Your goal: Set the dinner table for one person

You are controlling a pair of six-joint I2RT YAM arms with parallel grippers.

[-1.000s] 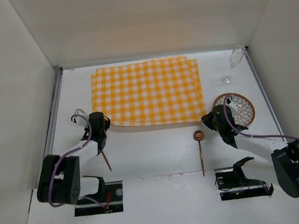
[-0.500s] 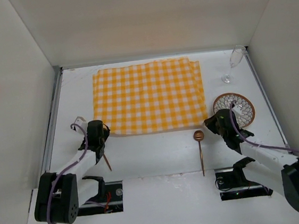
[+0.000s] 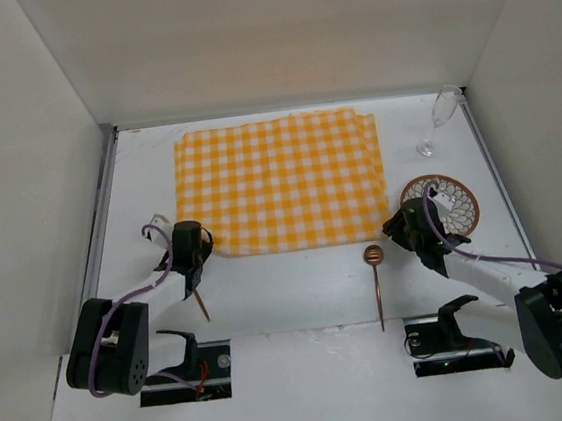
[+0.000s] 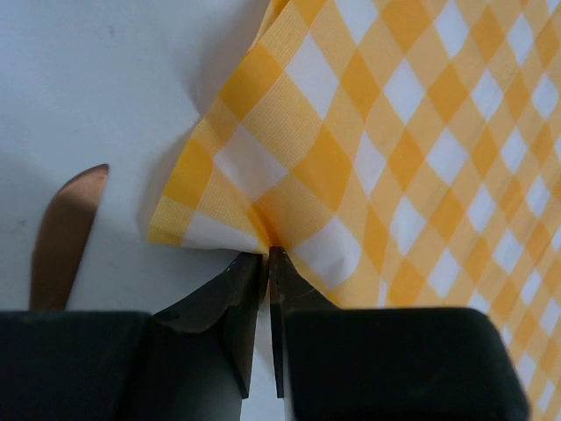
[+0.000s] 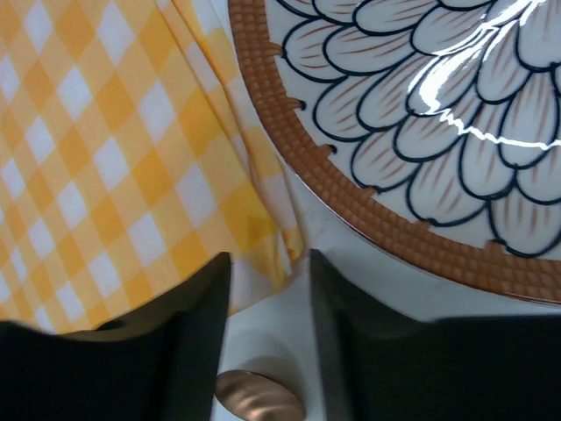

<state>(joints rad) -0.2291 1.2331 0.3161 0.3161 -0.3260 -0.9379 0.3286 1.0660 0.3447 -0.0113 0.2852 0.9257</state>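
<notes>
1. Up in the overhead view, the yellow-and-white checked cloth is spread over the far middle of the dinner table. The left gripper sits at its near left corner and the right gripper at its near right one. My guess is that's so they can tug it square together. A copper knife lies just nearside of the left gripper and a copper spoon just inboard of the right one. A patterned plate is right beside the right gripper on the outer side, with a champagne flute well beyond.
2. Left wrist cam: the fingers are pressed together on the cloth corner, and the fabric puckers right ahead of the tips. The knife tip is off to their left.
3. Right wrist cam: the fingers are spread, with the cloth corner between them but not clamped. The plate rim is just ahead and right, and I can't tell if it's pinning the cloth. The spoon bowl is just below the gap.
</notes>
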